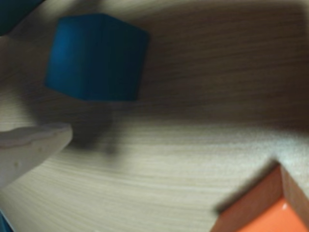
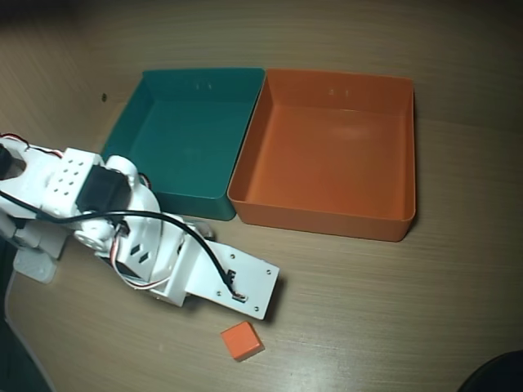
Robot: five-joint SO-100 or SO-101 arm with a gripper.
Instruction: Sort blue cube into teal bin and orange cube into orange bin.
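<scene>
From overhead, the white arm (image 2: 163, 253) hides its gripper and the blue cube (image 1: 96, 57) (jaw state cannot be told). The wrist view shows that cube on the wooden table (image 2: 392, 310), the orange cube (image 2: 242, 340) cropped at the corner. The teal bin (image 2: 135, 110) and orange bin (image 2: 327, 222) sit empty, touching.

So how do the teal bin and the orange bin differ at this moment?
In the overhead view the teal bin sits left and the orange bin right. The arm's white body overlaps the teal bin's near-left corner; the orange bin shows unobstructed. Both are empty, square, shallow and upright, side by side on the wooden table.
</scene>
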